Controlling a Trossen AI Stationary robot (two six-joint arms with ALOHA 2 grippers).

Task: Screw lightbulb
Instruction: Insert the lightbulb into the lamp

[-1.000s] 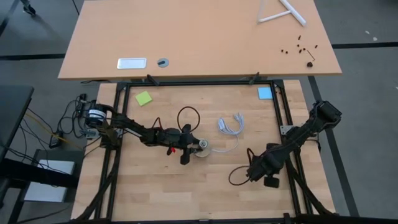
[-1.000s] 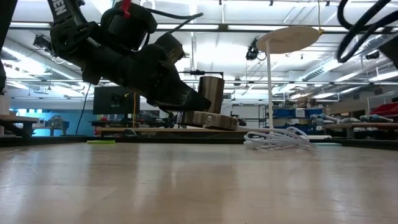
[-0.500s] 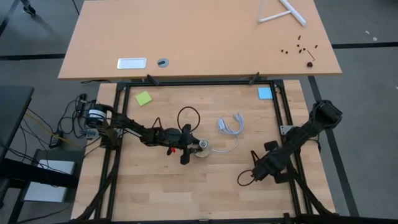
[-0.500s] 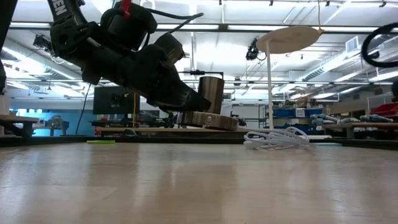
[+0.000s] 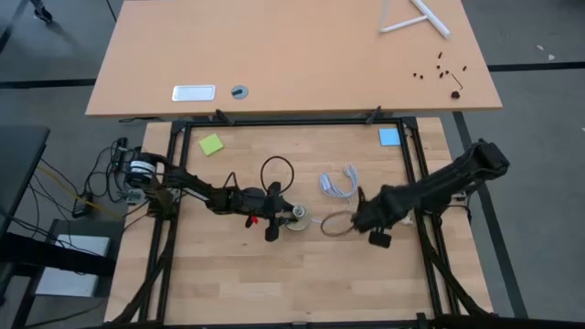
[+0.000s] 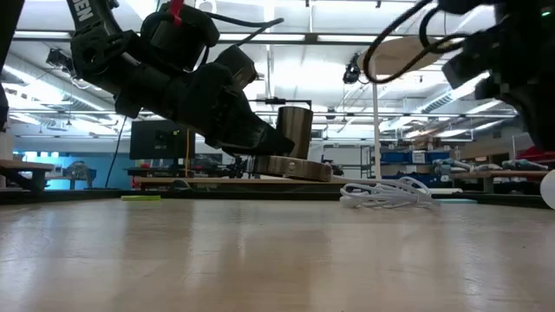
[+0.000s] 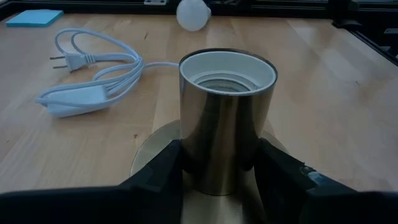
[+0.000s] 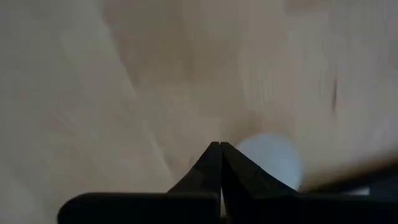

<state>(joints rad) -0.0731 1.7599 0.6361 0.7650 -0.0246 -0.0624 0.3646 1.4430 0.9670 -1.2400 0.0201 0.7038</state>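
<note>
The socket [image 7: 227, 118], a shiny metal cylinder on a round disc base, is near the table's middle [image 5: 297, 219]. My left gripper [image 7: 221, 158] reaches it from the table's left and is shut on the cylinder. The lightbulb, white and frosted, shows beyond the socket in the left wrist view [image 7: 193, 14] and at the right edge of the low view [image 6: 549, 189]. My right gripper [image 8: 219, 146] points down, shut, right of the socket [image 5: 361, 219], with the lightbulb [image 8: 270, 158] just past its fingertips. My left gripper pinches the socket's cylinder low on its wall [image 7: 186, 155], one finger on each side. The fingers come nearly level from the table's left, slanting a little down. The socket stays upright with its disc base [image 7: 149, 155] a little above the table. My right gripper holds nothing, fingers pointing down. The lightbulb lies below the fingers, on the table.
A coiled white cord with a plug [image 5: 340, 185] lies behind the socket toward the far edge. A green note [image 5: 211, 144] and a blue note [image 5: 389, 137] lie at the far corners. A second tabletop [image 5: 292, 55] stands beyond the far edge.
My right gripper has swung from the near right part of the table toward the socket, left and a little toward the far edge, turning as it went. The lightbulb now shows in the low view. My left gripper and the socket have kept still.
</note>
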